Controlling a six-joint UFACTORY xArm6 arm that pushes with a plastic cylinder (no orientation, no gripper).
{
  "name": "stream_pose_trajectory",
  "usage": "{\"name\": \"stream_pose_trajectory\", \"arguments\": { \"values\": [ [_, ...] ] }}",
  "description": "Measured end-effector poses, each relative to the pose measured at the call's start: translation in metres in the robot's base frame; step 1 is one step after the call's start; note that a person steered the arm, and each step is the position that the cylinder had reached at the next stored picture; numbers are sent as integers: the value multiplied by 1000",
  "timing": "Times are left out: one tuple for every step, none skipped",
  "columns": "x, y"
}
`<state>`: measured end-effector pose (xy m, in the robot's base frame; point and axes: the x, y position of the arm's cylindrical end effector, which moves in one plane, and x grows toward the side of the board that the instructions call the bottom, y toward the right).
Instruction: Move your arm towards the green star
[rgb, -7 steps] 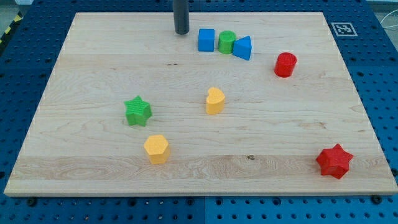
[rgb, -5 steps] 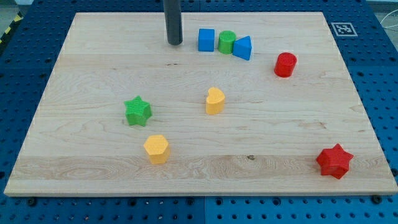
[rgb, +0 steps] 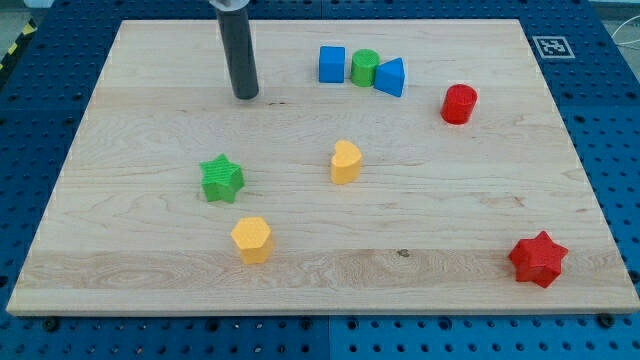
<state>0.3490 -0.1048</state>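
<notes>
The green star (rgb: 221, 178) lies on the wooden board (rgb: 150, 280), left of centre. My tip (rgb: 246, 96) touches the board above the star and slightly to its right, with a stretch of bare wood between them. The dark rod rises from the tip to the view's top edge.
A blue cube (rgb: 332, 64), a green cylinder (rgb: 364, 67) and a blue triangular block (rgb: 390, 77) sit in a row near the top. A red cylinder (rgb: 459, 104) is at the right. A yellow block (rgb: 345, 161), a yellow hexagon (rgb: 251, 239) and a red star (rgb: 538, 259) lie lower down.
My tip has slid left and down the view, away from the blue cube and closer to the green star. No block has moved.
</notes>
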Motion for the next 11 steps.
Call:
{"name": "stream_pose_trajectory", "arguments": {
  "values": [
    [9,-4],
    [12,-6],
    [12,-6],
    [12,-9],
    [12,-9],
    [12,-9],
    [12,-18],
    [15,-43],
    [23,-61],
    [45,-63],
    [51,-63]
  ]
}}
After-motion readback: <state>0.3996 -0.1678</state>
